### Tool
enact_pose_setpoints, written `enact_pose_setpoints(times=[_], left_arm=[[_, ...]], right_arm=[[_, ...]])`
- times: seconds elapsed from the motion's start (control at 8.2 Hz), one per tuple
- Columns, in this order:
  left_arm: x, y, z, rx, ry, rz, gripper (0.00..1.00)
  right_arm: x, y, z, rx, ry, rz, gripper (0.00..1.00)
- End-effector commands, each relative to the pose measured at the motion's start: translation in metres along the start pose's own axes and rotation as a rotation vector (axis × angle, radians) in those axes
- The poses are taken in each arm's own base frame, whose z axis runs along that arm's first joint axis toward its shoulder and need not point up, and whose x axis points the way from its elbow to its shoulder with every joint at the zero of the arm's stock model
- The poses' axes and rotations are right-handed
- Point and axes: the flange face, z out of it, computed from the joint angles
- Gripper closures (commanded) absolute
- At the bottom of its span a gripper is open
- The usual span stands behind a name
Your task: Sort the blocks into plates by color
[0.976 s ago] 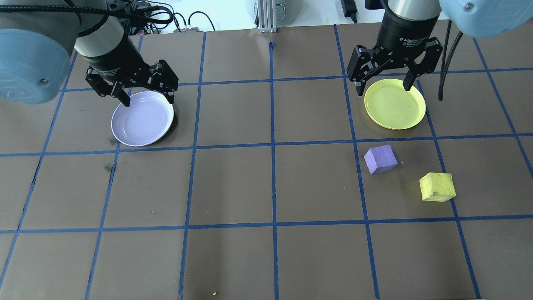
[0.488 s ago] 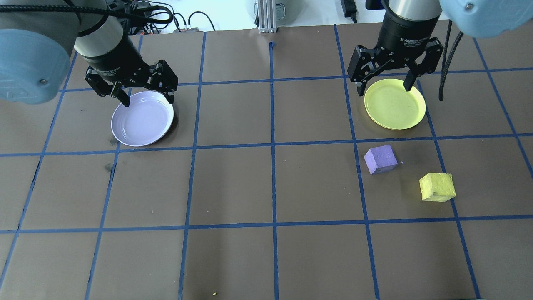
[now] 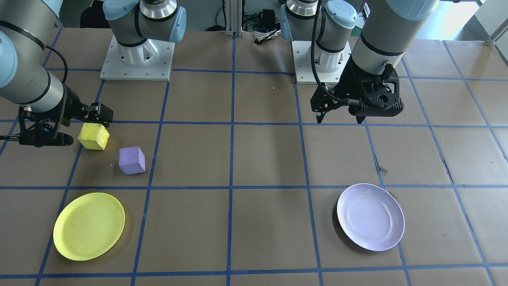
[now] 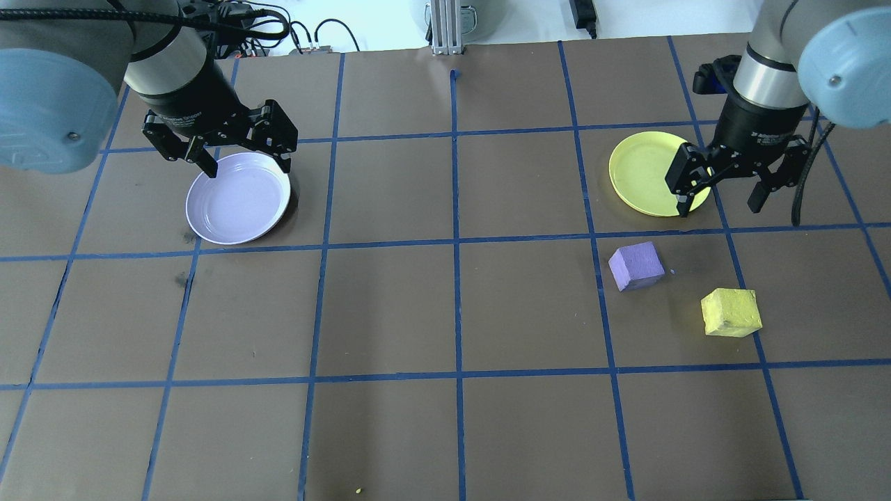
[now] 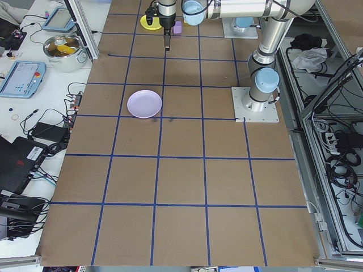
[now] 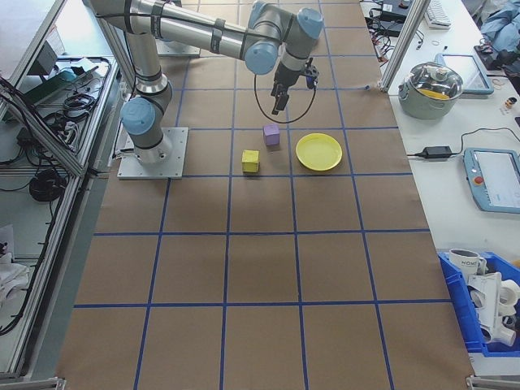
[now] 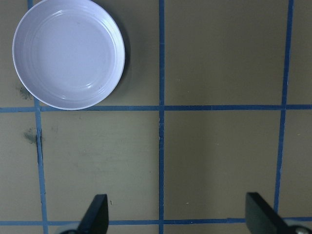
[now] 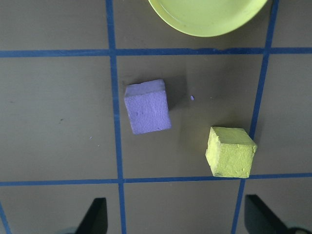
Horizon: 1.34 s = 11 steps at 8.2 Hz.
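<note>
Right gripper (image 4: 722, 197) poised, fingers spread, above table short of one plate; both blocks (image 4: 636, 266) (image 4: 729, 312) nearer the robot, apart. Left gripper (image 4: 245, 156), fingers spread, above table short of other plate.

We hold our left end effector (image 4: 240, 163) above the tabletop (image 4: 390, 306) on our left side, wrist pointing down, its two fingers spread wide with nothing between them. Our right end effector (image 4: 720, 202) hangs low on our right side, also pointing down, its fingers likewise apart and empty. Both arms reach forward from their bases, the right arm stretched farther outward to our right, a black cable looping beside its wrist.
</note>
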Motion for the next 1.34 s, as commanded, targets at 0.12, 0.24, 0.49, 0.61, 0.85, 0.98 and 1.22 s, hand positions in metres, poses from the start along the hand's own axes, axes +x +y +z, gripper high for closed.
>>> enact_pose_setpoints(times=[0.12, 0.24, 0.49, 0.61, 0.85, 0.98, 1.22], left_arm=[[0.000, 0.000, 0.001, -0.001, -0.001, 0.000, 0.00], [-0.001, 0.000, 0.001, -0.001, -0.005, 0.000, 0.00], [-0.006, 0.000, 0.001, -0.004, -0.065, 0.000, 0.00], [-0.007, 0.001, 0.002, -0.007, -0.067, 0.000, 0.00], [-0.007, 0.001, 0.002, -0.005, -0.068, 0.000, 0.00], [-0.007, 0.001, 0.001, -0.005, -0.067, 0.000, 0.00], [-0.007, 0.001, 0.003, -0.007, -0.068, 0.000, 0.00]], right_arm=[[0.074, 0.010, 0.121, -0.033, -0.016, 0.011, 0.02], [0.084, 0.013, 0.152, 0.020, -0.001, -0.013, 0.02], [0.086, 0.018, 0.183, 0.027, -0.014, -0.008, 0.02], [0.086, 0.014, 0.195, 0.003, -0.020, -0.015, 0.04], [0.087, 0.009, 0.215, -0.049, -0.022, -0.086, 0.19], [0.087, 0.010, 0.216, -0.059, -0.026, -0.088, 0.20], [0.088, 0.010, 0.210, -0.051, -0.015, -0.089, 0.49]])
